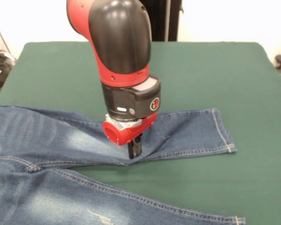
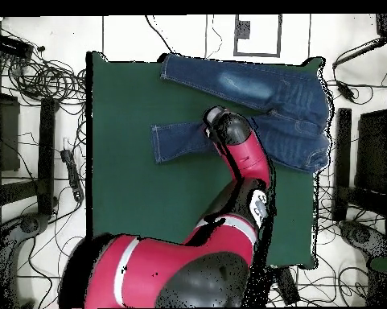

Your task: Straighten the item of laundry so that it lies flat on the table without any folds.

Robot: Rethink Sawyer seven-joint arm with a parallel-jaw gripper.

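The item of laundry is a small pair of blue jeans with faded thigh patches, lying across the near left of the green table. One leg runs right to a hemmed cuff. The other runs along the bottom edge of the front view. My gripper points straight down onto the near edge of the upper leg, with its black fingers together, and the denim puckers toward their tips. In the overhead view the jeans lie along the far edge of the table, and the arm's wrist hides the gripper.
The jeans' waist end reaches the table's right edge in the overhead view. Cables and dark equipment stands lie on the floor around the table. Bare green cloth stretches right of the cuffs in the front view.
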